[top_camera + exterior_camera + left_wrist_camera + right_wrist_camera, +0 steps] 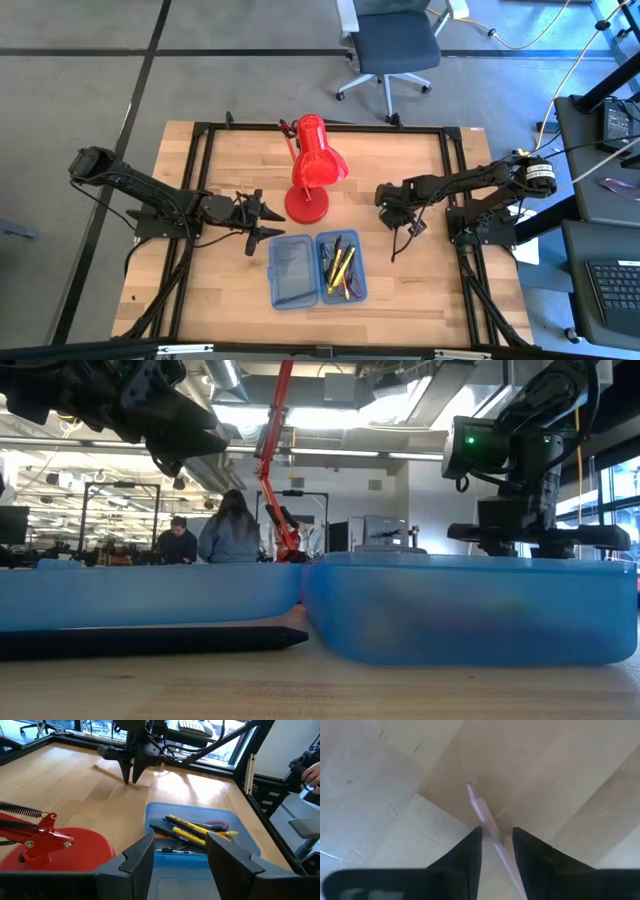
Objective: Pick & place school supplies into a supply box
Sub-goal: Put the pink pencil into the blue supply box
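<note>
Wooden tabletop (pixel 230 300) fills the high view, and on it we see the supply box (pixel 317 269) lying open by the near edge, pens and pencils (pixel 340 268) in its right half, the red desk lamp (pixel 314 170) behind it. Our right gripper (pixel 396 215) is down toward the right edge, while the left gripper (pixel 262 222) waits just left of the lamp base.

From table height, we see the box's blue walls, a dark pen on the wood before the left half, and people in the room beyond.

Looking past the left gripper's fingers, which stand apart and empty, we find the right gripper pointing straight down over a wooden pencil (pixel 114 775) on bare tabletop, beyond the box's far side.

At the right wrist, that pencil runs lengthwise through the gap between the two fingers (pixel 467 855), which are parted but close on either side. We judge the right arm the one placed to take it.
</note>
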Robot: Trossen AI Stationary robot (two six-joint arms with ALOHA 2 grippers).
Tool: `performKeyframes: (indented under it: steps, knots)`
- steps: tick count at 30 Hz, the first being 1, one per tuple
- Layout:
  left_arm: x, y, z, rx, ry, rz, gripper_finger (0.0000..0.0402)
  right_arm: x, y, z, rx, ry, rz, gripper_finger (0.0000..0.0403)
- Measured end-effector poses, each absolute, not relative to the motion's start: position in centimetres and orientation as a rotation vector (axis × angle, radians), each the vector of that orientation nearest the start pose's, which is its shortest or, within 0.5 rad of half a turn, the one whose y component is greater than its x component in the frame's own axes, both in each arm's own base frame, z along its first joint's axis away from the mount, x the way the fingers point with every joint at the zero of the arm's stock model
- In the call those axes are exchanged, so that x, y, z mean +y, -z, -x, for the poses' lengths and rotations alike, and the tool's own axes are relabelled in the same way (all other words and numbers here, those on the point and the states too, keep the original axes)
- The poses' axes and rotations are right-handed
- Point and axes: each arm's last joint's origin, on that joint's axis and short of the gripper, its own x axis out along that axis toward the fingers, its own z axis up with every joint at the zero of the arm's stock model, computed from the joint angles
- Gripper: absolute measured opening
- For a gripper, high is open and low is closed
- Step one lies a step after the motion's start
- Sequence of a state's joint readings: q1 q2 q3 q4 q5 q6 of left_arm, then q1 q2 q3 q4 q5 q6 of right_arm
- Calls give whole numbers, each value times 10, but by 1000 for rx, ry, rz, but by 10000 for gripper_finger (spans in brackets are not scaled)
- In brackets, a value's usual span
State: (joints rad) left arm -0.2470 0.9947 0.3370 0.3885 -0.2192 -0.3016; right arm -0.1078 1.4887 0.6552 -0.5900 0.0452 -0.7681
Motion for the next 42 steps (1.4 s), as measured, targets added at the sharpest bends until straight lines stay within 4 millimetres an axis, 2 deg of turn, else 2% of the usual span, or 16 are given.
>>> performKeyframes:
  steps: [9, 13, 18, 22, 27, 37, 42]
  knots:
    - [-43, -197, -195, 268, -12, 227, 169, -24, -130, -224, 1342, -456, 551, 25]
    - [-43, -197, -195, 268, -8, 194, 169, -25, -134, -239, 1195, -385, 530, 7]
    - [-43, -197, -195, 268, -7, 192, 169, -34, -141, -256, 1022, -202, 399, 6]
    - [-43, -197, -195, 268, -7, 193, 169, -51, -142, -261, 970, -48, 269, 6]
    - [-43, -197, -195, 268, -8, 194, 169, -67, -125, -263, 997, 26, 108, 6]
    - [-42, -196, -195, 273, -8, 193, 169, -71, -124, -269, 954, 76, 103, 8]
    - [-42, -194, -194, 296, -11, 187, 169, -75, -128, -269, 955, 194, 183, 9]
